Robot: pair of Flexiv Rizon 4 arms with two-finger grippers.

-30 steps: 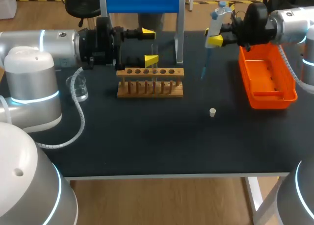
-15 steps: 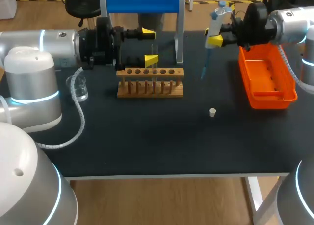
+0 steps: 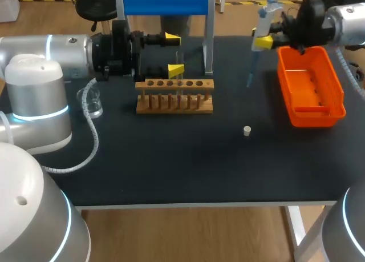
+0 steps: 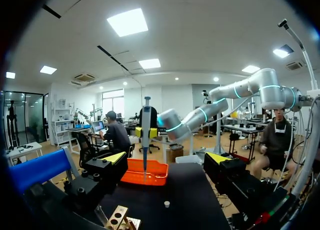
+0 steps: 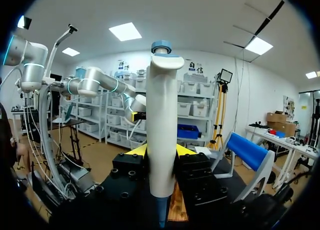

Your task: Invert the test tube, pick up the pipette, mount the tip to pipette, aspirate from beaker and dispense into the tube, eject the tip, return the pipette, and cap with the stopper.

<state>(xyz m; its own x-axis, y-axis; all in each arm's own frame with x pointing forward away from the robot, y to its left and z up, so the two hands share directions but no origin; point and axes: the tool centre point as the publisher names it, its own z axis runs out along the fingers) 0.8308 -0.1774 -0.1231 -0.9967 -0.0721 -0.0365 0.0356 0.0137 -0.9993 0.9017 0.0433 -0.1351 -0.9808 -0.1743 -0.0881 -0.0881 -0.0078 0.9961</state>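
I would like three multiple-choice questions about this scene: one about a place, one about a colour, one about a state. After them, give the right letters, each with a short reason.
1. Where does the stopper lie?
A. On the table, apart from the rack and the tray
B. Inside the tray
C. In a hole of the rack

2. What colour is the tray?
A. Blue
B. Orange
C. White

3. The right gripper is:
A. open
B. shut on the stopper
C. shut on the pipette

Answers:
1 A: the head view shows it alone on the dark surface.
2 B: its walls are bright orange.
3 C: in the right wrist view both fingers press the pipette from two sides.
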